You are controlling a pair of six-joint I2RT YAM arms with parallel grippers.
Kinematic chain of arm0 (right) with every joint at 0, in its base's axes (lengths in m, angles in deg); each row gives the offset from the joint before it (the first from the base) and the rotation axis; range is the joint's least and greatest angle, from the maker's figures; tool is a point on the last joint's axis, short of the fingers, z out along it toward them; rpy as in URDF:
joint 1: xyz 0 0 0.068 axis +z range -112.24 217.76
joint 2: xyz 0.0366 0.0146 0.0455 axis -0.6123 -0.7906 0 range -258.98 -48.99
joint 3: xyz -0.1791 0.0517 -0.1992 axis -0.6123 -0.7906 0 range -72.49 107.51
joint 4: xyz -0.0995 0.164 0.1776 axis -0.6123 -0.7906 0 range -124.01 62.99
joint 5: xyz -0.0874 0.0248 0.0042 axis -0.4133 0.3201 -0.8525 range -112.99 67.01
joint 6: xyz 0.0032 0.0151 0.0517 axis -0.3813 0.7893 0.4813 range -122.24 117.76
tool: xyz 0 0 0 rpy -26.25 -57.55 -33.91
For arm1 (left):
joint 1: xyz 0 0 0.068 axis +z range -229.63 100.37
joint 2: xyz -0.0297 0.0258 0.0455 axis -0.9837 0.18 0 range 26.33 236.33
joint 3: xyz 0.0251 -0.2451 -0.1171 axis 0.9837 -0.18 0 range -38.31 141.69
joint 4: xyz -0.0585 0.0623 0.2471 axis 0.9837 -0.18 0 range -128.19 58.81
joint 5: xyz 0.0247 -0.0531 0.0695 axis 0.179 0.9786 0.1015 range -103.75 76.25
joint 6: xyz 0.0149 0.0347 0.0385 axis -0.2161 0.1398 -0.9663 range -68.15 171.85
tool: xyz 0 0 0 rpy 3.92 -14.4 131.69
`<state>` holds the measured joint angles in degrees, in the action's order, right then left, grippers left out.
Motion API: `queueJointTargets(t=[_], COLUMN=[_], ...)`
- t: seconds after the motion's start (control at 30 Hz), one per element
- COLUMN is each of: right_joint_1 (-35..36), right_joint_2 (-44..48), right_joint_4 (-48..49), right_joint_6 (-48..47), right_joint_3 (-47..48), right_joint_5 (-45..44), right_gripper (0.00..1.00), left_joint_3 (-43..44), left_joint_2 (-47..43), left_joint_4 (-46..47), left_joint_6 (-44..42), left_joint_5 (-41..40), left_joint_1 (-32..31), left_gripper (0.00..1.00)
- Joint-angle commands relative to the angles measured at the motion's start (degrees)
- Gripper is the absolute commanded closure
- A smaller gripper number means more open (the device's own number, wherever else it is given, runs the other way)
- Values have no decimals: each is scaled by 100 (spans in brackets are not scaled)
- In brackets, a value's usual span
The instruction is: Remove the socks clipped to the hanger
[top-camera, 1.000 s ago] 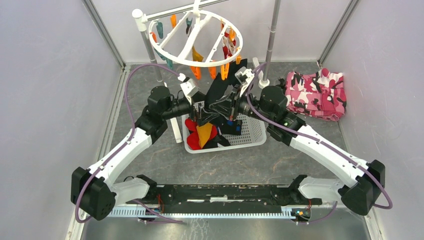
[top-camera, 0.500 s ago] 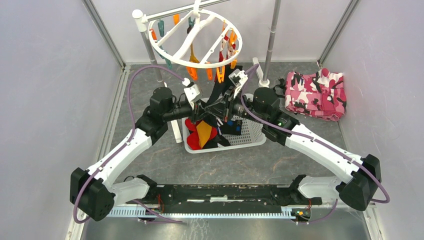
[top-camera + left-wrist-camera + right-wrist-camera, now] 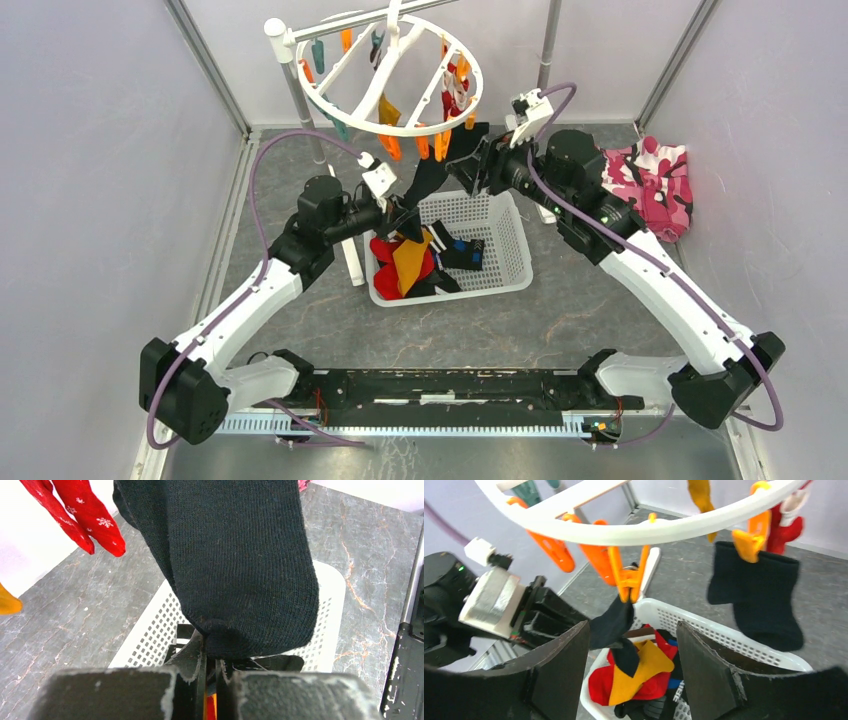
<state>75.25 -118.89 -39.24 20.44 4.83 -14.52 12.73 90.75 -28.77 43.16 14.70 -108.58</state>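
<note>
1 soft, light black sock (image 3: 235, 570) hangs from an orange clip (image 3: 628, 577) on the hanger (image 3: 649, 530) over the basket (image 3: 334, 600), toe pinched in my closed left tool (image 3: 210, 652), right tool (image 3: 633, 630) open and empty; it looks stretchy, so I'd judge a hold nearer the clip better.

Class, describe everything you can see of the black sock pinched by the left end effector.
The black sock is plain, fine-ribbed knit fabric. Its rounded lower end is pinched in the shut left end effector; its upper end hangs from an orange clip on the hanger, slanting above the white basket.
</note>
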Motion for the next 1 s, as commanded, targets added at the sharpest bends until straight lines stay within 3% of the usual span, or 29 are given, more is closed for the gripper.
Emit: queueJointTargets(t=[0.0, 0.17, 0.63, 0.73, 0.93, 0.97], right_joint_1=[-111, -131, -130, -128, -128, -129], right_joint_2=[-185, -631, -1248, -1317, -1253, -1258], right_joint_4=[-245, -83, 583, 670, 861, 901], right_joint_6=[-118, -97, 211, 237, 268, 287], right_joint_3=[499, 970, 1174, 1204, 950, 935], right_joint_5=[-232, 7, -68, -117, -104, -84], right_gripper=[31, 34, 43, 56, 97, 100], left_joint_3=[-60, -60, -224, -366, -424, -436], left_joint_2=[-191, -219, -123, -109, -106, -101], left_joint_4=[126, 84, 119, 161, 321, 352], left_joint_6=[-163, -161, -268, -301, -241, -229], left_joint_5=[-101, -63, -198, -285, -349, -349], left_joint_1=[19, 19, 20, 8, 12, 8], left_gripper=[98, 98, 97, 96, 96, 96])
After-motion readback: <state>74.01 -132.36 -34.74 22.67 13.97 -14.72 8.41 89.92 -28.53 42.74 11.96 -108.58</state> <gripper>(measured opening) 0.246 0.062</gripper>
